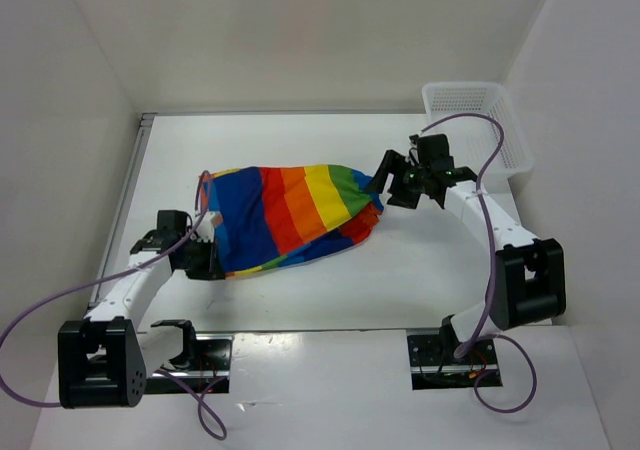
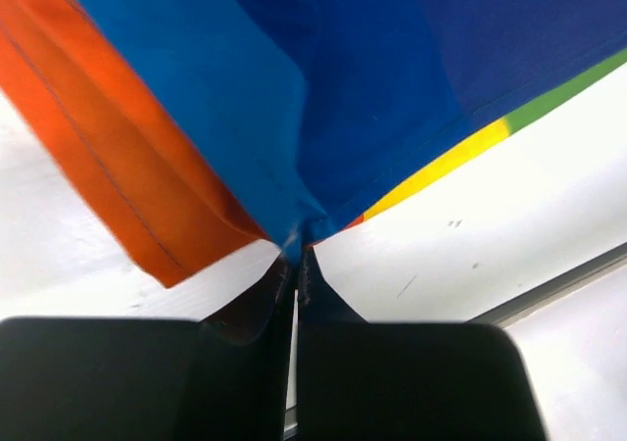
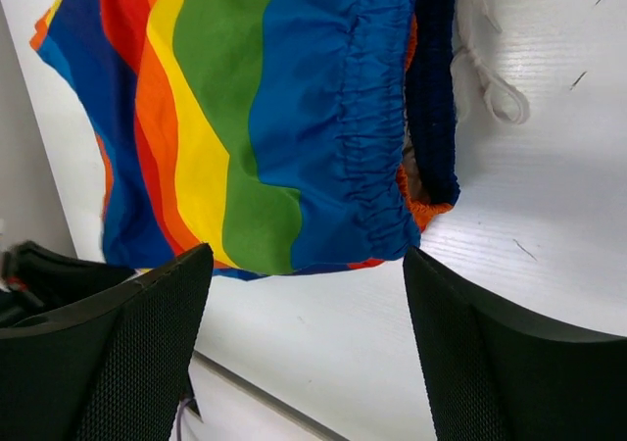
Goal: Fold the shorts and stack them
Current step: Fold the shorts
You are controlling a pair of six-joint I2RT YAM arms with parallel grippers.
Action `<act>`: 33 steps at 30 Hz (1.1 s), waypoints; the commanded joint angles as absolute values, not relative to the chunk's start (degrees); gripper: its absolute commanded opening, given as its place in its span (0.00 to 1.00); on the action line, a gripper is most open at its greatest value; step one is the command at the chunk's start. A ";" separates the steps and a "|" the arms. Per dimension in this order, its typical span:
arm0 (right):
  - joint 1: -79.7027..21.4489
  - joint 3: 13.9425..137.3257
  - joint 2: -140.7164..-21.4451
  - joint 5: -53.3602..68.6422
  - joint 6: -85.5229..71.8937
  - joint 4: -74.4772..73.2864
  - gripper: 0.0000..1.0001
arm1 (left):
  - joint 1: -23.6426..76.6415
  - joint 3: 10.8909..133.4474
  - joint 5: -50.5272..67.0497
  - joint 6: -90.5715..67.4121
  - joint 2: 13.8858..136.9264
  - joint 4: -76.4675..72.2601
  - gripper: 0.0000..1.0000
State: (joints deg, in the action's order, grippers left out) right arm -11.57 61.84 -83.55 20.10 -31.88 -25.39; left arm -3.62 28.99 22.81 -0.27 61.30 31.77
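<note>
Shorts (image 1: 290, 215) with rainbow stripes lie bunched on the white table (image 1: 380, 280), between the two hands. The left hand (image 1: 207, 242) is pressed together on a blue bit of the cloth at its end of the shorts, and the cloth fans out from that pinch. The right hand (image 1: 400, 185) is spread wide with nothing in it. The stretchy waist sits just in front of its fingers (image 3: 127, 353). A white string (image 3: 490, 78) lies on the table beside that waist. A white basket (image 1: 470, 110) stands behind the right hand, apart from the shorts.
</note>
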 commanded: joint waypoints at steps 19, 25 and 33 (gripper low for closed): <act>-1.41 47.64 -79.45 44.82 -59.14 -13.28 0.72 | -6.86 46.49 25.93 0.00 64.25 32.52 0.00; -1.41 46.14 -82.35 44.82 -66.88 -5.71 0.72 | -7.99 46.49 26.46 0.00 63.73 32.52 0.00; -1.41 47.46 -88.59 44.21 -67.85 -3.60 0.72 | -9.05 46.49 27.51 0.00 63.20 32.52 0.00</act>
